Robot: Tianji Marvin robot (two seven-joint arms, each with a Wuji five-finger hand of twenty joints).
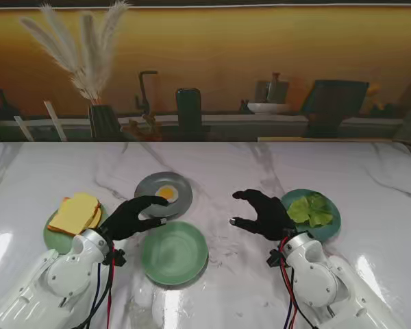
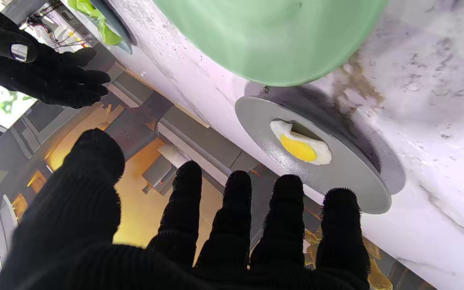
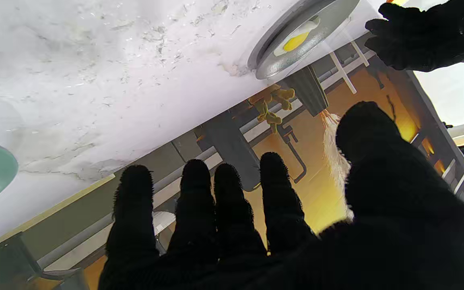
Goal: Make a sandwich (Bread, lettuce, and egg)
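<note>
Evidently nothing is held: left hand (image 1: 131,216) and right hand (image 1: 263,214) are spread, the empty green plate (image 1: 174,252) kept clear near the table's near edge for assembly.

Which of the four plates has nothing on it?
The light green round plate, nearest to me in the middle. The grey plate holds a fried egg, the left one bread slices, the right one lettuce.

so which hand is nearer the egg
Left. The left hand has its fingers over the near-left edge of the grey plate, just short of the egg. The right hand hovers off to the right, by the lettuce.
</note>
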